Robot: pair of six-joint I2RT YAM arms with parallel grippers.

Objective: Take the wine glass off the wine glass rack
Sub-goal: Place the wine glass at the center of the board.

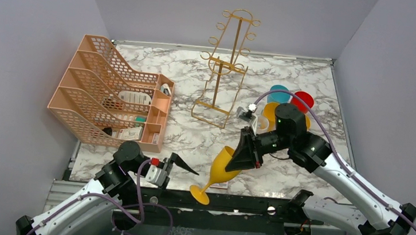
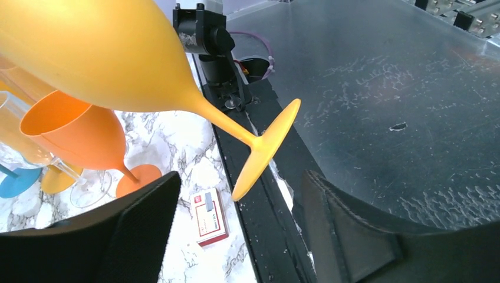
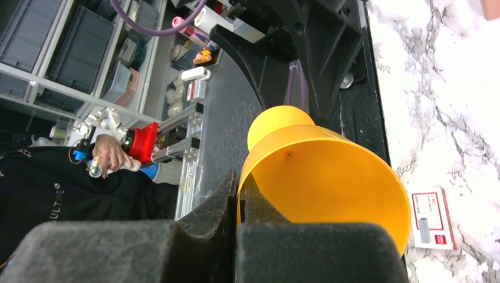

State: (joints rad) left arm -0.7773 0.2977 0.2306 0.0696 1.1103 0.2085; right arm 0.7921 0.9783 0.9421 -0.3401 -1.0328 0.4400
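The yellow wine glass hangs tilted above the table's near edge, its foot towards the front. My right gripper is shut on its rim, one finger inside the bowl and one outside, as the right wrist view shows. The gold wire wine glass rack stands at the back centre with nothing on its hooks. My left gripper is open and empty just left of the glass; in its wrist view the glass's stem and foot lie ahead of the open fingers.
A peach mesh organiser stands at the left. Teal, red, orange and clear glasses stand at the right behind my right arm. A small red and white box lies on the marble near the black front rail.
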